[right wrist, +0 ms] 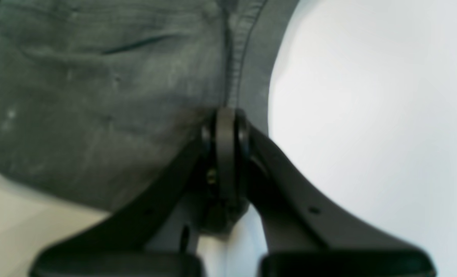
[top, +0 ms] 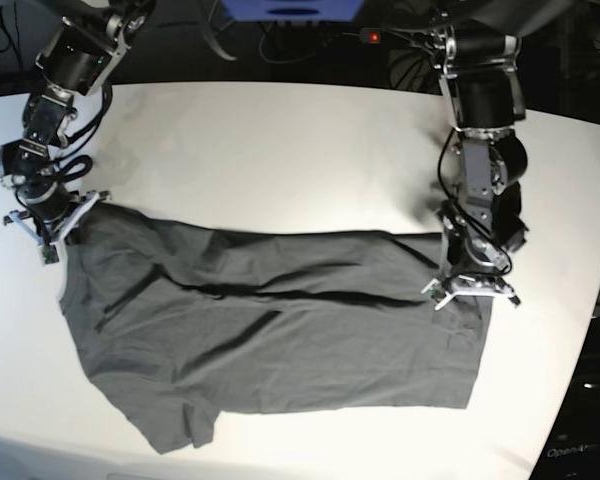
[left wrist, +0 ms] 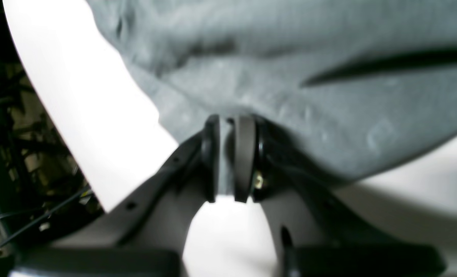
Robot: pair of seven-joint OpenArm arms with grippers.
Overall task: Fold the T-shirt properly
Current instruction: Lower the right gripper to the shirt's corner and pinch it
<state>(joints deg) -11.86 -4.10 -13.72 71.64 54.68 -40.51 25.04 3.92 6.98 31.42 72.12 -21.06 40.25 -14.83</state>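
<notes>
We see the T-shirt [top: 270,330] lying on the white table [top: 280,150], spread across the front half of it, dark grey and wrinkled. A long fold runs across its middle, and one short sleeve [top: 185,425] points toward the front edge of the table.

The left claw [top: 470,292] stands at the edge of the shirt on the right side of the base view. In the left wrist view its two pads [left wrist: 244,157] are pressed almost together, and a thin layer of the grey cloth [left wrist: 289,77] sits between them, so this claw [left wrist: 228,154] is narrow and it holds the shirt. The cloth rises from the pads and spreads away from the camera, with a dark crease on it.

The right claw [top: 50,228] is at the other end of the shirt, on the left side of the base view, at the upper corner of the cloth. In the right wrist view the claw [right wrist: 226,154] is fully closed, its pads [right wrist: 225,146] meeting with no visible gap. The cloth [right wrist: 97,115] begins just at the tips, and a stitched hem [right wrist: 238,57] runs straight away from them. It seems to pinch the edge of the shirt, but the picture is blurred there.

The two arms are well apart, one at each end of the shirt.
</notes>
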